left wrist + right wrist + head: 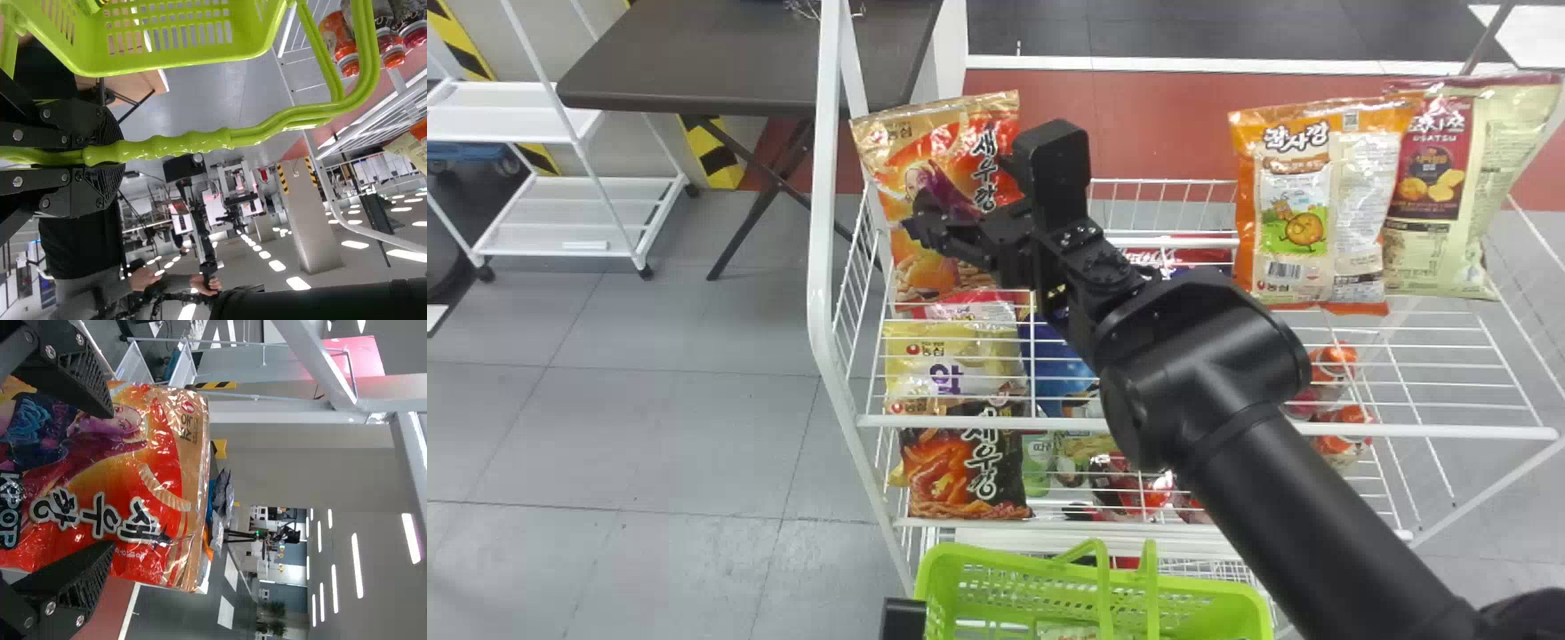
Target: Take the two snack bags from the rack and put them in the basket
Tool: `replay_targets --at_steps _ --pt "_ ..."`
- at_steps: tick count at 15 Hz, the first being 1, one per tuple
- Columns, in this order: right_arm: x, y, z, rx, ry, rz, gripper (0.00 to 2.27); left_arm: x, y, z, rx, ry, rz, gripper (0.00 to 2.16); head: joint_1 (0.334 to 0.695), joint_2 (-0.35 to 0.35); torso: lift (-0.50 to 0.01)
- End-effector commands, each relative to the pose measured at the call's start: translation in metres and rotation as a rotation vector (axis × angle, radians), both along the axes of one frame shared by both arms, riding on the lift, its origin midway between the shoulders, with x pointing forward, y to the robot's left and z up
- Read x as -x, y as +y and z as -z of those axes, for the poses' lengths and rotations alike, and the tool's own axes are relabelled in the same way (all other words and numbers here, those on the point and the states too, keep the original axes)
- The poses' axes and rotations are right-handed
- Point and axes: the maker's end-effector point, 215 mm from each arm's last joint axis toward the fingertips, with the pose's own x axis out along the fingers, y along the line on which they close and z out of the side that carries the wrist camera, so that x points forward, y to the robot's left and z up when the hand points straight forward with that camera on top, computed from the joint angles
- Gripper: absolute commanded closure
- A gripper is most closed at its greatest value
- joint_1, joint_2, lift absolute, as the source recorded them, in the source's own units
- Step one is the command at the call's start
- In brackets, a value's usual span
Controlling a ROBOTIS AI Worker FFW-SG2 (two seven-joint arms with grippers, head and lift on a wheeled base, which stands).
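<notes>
Grey floor tiles run under the scene, with a dark table at the far left and a white cart left of it. In the middle and to the right stands the white wire rack.

At the left end of its upper shelf is the orange bag, upright, its printed front towards the right gripper. That gripper's fingers are spread wide, with a broad stretch of the bag seen between them in the right wrist view; I can't tell whether either one touches it. The right arm reaches there from the near right, across the rack.

Two more bags stand side by side at the right on the upper shelf: the orange and white bag and, just right of it, the cream bag. Lower down on the left are a yellow bag and a dark bag, near the front.

Nearest of all, the green basket sits in front of the rack, with something pale low inside. The left gripper is closed around its handle.
</notes>
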Motion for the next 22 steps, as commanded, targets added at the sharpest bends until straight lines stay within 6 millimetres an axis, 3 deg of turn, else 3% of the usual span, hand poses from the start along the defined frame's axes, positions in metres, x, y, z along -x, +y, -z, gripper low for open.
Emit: replay_targets --at_steps 1,2,3,5,8,12,14,15,18,22 --pt "-0.007 -0.005 0.010 0.004 0.058 -0.002 1.18 -0.002 -0.001 0.002 -0.004 -0.001 0.001 2.14 0.695 0.020 -0.011" --pt "-0.005 -0.008 0.021 0.011 0.097 0.005 2.01 -0.002 -0.002 0.003 -0.006 0.001 0.002 2.14 0.695 0.018 -0.011" --pt "-0.002 -0.007 0.025 0.002 0.114 0.006 2.25 -0.003 -0.002 0.003 -0.008 -0.001 0.003 2.14 0.695 0.014 -0.011" --pt "0.009 -0.004 0.034 0.009 0.142 0.001 2.25 -0.004 -0.004 0.002 -0.006 -0.004 0.005 2.14 0.695 0.006 -0.011" --pt "0.024 0.004 0.022 -0.015 0.125 -0.001 2.25 -0.005 -0.003 0.002 -0.005 -0.006 0.006 2.12 0.695 0.007 -0.011" --pt "0.041 0.010 -0.013 -0.059 0.065 0.010 2.25 -0.004 -0.004 0.001 -0.006 -0.004 0.010 2.12 0.695 0.020 -0.011" --pt "0.058 0.003 -0.030 -0.087 0.060 0.031 2.25 -0.001 -0.004 -0.001 -0.005 0.005 0.018 2.12 0.695 0.023 -0.011" --pt "0.063 -0.022 -0.024 -0.079 0.071 0.071 2.25 0.000 -0.003 0.000 -0.009 0.011 0.021 2.12 0.695 0.024 -0.011" --pt "0.104 -0.098 -0.031 -0.076 0.077 0.133 2.25 -0.001 -0.004 -0.001 -0.010 0.007 0.020 2.12 0.695 -0.026 -0.011" --pt "0.176 -0.187 -0.030 -0.085 0.107 0.220 2.25 -0.007 -0.005 0.000 -0.015 0.000 0.020 2.12 0.695 -0.214 -0.011"
